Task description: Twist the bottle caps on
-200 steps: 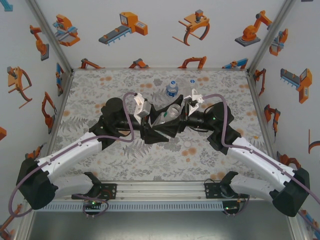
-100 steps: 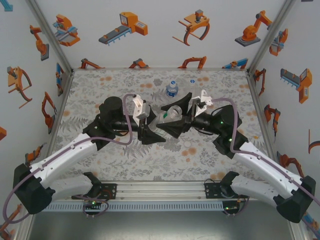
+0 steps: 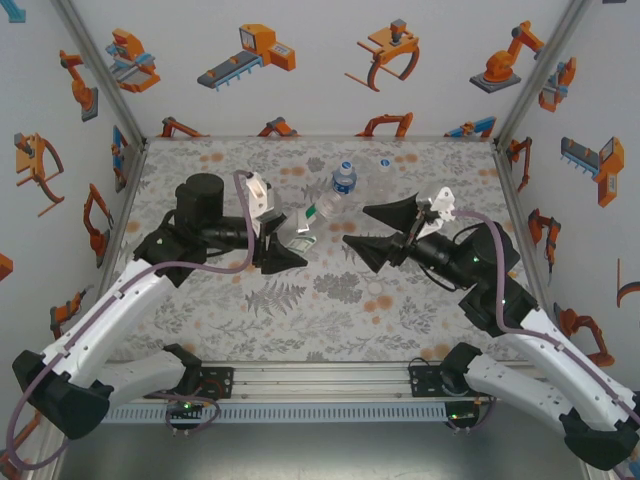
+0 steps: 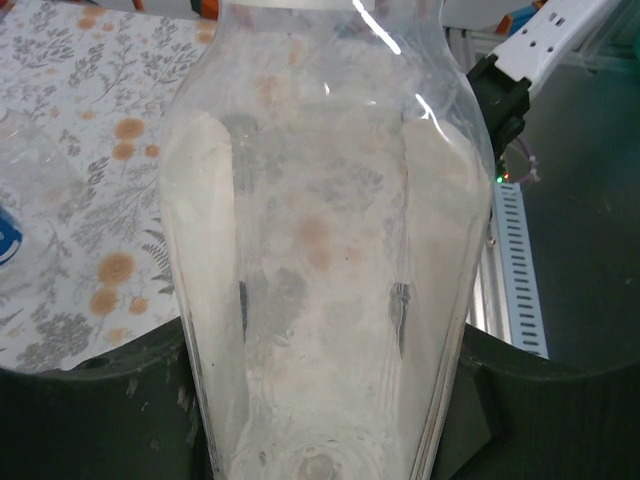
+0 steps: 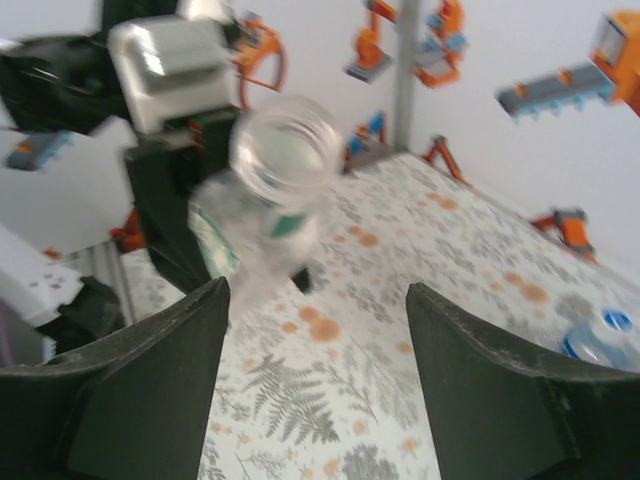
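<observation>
Your left gripper (image 3: 288,243) is clamped shut around the body of a clear bottle (image 3: 308,220), which it holds tilted above the table, with the neck pointing toward your right gripper (image 3: 357,228). The right gripper's jaws stand apart with nothing between them, near the bottle's neck but not touching it. Beyond both grippers, the blue-labelled bottle (image 3: 344,178) stands upright on the floral table (image 3: 200,330).

Bright, even, diffuse light from above; faint soft shadows on table (image 3: 330,320). Left wrist: white glare streaks on clear bottle (image 4: 320,250), close-up soft. Right wrist: motion blur, bottle smeared, background hazy.
</observation>
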Controlling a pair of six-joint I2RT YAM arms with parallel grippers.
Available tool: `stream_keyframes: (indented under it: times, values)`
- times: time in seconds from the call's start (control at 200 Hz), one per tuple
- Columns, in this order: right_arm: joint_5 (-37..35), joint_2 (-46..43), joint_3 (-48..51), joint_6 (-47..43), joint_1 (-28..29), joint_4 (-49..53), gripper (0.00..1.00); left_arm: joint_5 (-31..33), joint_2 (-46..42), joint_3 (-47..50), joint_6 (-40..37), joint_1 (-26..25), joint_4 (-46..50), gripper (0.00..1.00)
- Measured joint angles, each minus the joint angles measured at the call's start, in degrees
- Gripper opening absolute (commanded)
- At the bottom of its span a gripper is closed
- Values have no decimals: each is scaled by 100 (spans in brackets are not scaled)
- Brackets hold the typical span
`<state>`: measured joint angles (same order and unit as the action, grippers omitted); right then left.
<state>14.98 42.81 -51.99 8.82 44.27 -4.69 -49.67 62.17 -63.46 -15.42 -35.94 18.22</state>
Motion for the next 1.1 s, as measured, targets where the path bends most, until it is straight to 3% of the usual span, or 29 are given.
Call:
stream_keyframes:
  times: [0.23,0.446,0.806,1.096]
  values:
    - [-1668,304,-118,505,0,1471,53,444,164,-175,-811,175,1029,0]
    - [-2345,664,76,1217,0,2317,49,730,-103,450,-879,474,970,0]
    - [-2640,1869,468,1740,-210,2804,50,1338,-146,776,-439,798,271,4]
    - [-2144,2914,472,2103,-772,2824,51,1506,-57,776,-295,798,83,4]
